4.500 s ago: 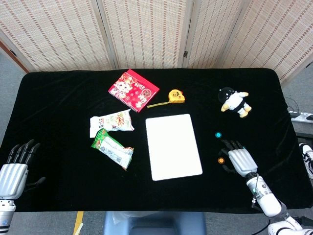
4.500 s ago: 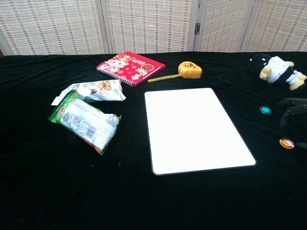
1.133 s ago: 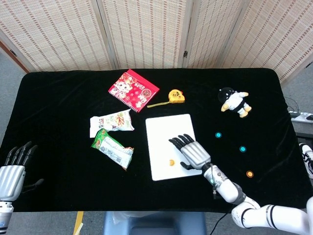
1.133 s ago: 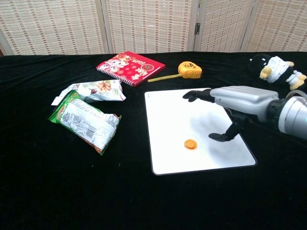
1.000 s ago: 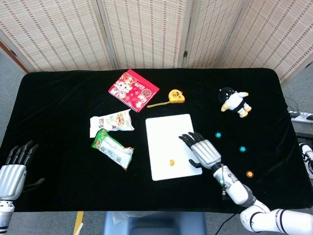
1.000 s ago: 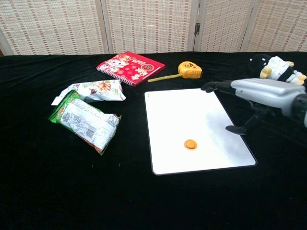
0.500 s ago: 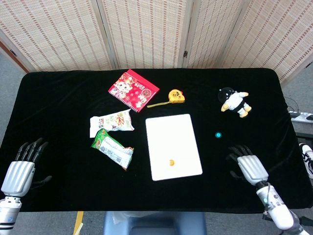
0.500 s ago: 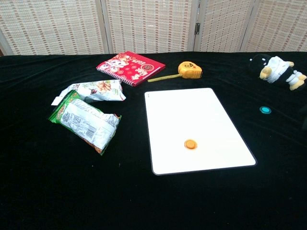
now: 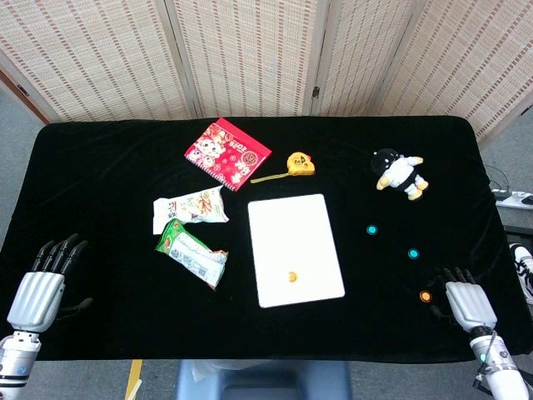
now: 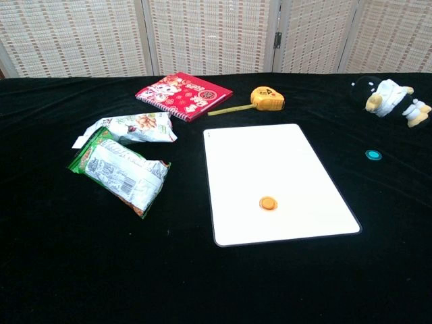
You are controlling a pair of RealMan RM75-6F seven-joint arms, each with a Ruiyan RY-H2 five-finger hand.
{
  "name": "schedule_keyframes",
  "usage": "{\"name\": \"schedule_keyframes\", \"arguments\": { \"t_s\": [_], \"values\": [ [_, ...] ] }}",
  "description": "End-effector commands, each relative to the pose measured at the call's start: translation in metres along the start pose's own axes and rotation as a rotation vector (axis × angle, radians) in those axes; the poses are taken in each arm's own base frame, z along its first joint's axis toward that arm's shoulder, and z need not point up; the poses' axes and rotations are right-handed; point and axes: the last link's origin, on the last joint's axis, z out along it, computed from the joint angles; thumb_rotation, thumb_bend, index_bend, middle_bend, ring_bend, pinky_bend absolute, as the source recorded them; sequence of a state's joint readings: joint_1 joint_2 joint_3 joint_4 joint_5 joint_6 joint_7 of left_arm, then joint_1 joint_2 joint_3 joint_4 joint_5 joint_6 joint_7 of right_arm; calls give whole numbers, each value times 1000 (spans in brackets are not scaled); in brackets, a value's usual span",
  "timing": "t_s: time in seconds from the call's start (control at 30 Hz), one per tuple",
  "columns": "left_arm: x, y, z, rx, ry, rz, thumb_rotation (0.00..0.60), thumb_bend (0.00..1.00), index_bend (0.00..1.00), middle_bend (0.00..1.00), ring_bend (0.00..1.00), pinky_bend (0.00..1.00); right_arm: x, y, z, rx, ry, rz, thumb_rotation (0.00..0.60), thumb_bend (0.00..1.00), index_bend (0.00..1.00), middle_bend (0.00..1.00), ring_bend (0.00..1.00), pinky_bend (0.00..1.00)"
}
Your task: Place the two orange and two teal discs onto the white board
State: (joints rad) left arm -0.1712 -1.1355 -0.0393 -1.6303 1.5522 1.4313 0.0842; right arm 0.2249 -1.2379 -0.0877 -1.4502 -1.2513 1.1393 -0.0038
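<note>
Head view shows one orange disc [image 9: 291, 277] on the white board [image 9: 296, 225]; the second orange disc [image 9: 425, 296] and both teal discs [image 9: 371, 229] lie right of it. Right hand [image 9: 469, 303], fingers spread, empty, beside that orange disc.

Matt black cloth covers the counter [image 9: 100, 167]. The white board [image 9: 296, 250] looks smooth. Both snack bags [image 10: 121, 172] are glossy, crinkled film; the plush toy [image 9: 398, 173] at the far right edge looks soft.
</note>
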Motion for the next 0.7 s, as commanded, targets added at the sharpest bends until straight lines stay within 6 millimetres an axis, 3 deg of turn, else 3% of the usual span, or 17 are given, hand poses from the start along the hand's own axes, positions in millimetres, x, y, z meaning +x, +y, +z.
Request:
{"name": "schedule_keyframes", "arguments": {
  "t_s": [0.03,0.4,0.7],
  "values": [
    [-1,0,1,-3,-2,0,600,150,41,48,103,0,-6,3,2,-12,-11,9,600,270,344,104,4,0],
    [0,-1,1,3,-1,-2,600,149,40,49,103,0,-11,0,19,-7,-21,0,600,270,375,108,3,0],
    [-1,-3,0,13,-6,-2,600,149,40,48,103,0,-14,-1,22,-5,-25,5,600,270,417,128,9,0]
  ]
}}
